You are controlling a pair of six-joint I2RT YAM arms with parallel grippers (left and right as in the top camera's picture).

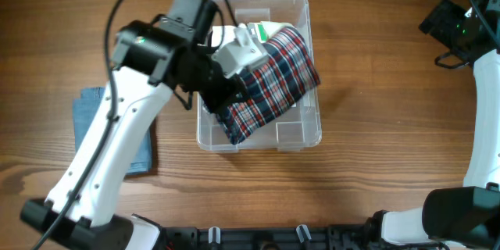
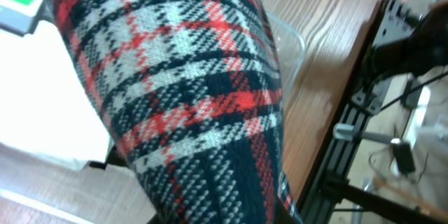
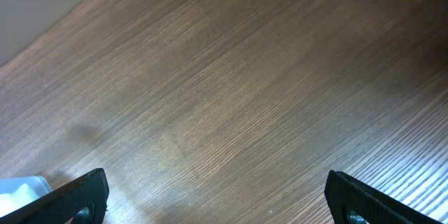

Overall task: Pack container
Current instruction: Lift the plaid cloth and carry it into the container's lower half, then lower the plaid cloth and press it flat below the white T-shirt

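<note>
The left pincer pinched the plaid cloth, holding it above the container mid-worktop. The right pincer hung spread, empty. Next, I judged: release, tuck, then fetch the blue cloth.

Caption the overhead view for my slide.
The left hand grips a plaid cloth above the clear container; a blue cloth lies on the wooden table beside it.
</note>
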